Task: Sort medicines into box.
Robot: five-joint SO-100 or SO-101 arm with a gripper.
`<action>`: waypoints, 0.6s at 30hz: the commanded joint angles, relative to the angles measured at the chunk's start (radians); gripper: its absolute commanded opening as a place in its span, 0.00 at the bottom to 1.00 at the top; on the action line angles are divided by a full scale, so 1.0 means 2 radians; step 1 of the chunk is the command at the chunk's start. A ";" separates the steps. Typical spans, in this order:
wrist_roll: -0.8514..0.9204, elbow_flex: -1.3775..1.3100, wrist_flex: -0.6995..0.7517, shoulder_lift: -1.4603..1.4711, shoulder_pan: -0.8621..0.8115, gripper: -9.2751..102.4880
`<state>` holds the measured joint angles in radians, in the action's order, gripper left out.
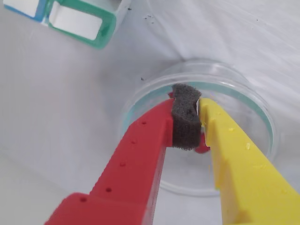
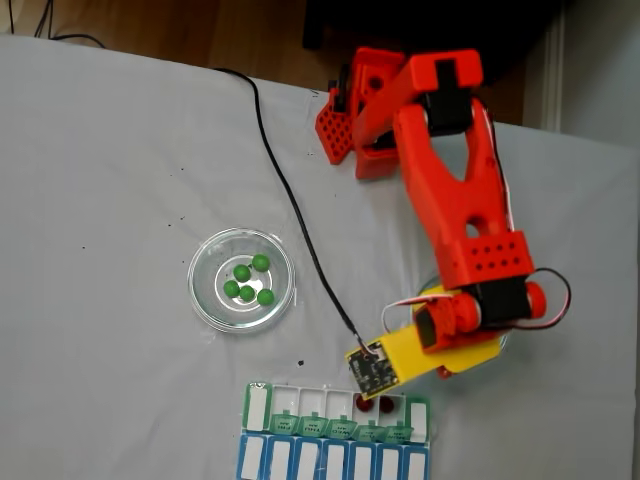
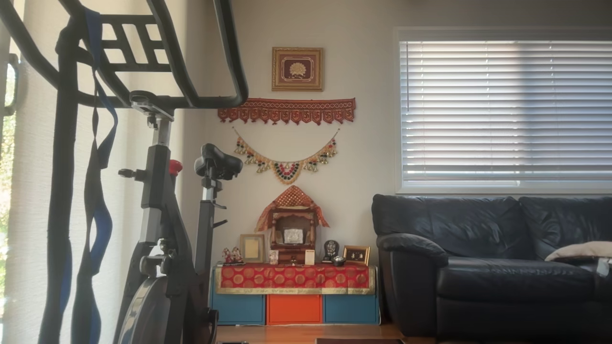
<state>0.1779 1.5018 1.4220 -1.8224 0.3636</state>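
Red and yellow jaws with grey foam pad above clear glass dish.

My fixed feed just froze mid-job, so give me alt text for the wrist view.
The gripper, one red finger and one yellow finger, is held above a clear glass dish with a grey foam pad between the fingers and bits of two dark red balls showing beside it. The green pill box sits at top left on white cloth.

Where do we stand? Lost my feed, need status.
Tool above round clear glass dish, foam pad squeezed, grip on dark red ball unclear. Two red balls in green-lidded pill organiser. Nothing blocking.
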 commanded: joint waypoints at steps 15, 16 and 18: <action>0.047 0.078 -0.041 -0.077 0.052 0.09; 0.053 0.082 -0.041 -0.078 0.054 0.09; 0.064 0.089 -0.045 -0.078 0.056 0.09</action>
<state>0.2777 1.6904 1.3468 -1.8745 0.4602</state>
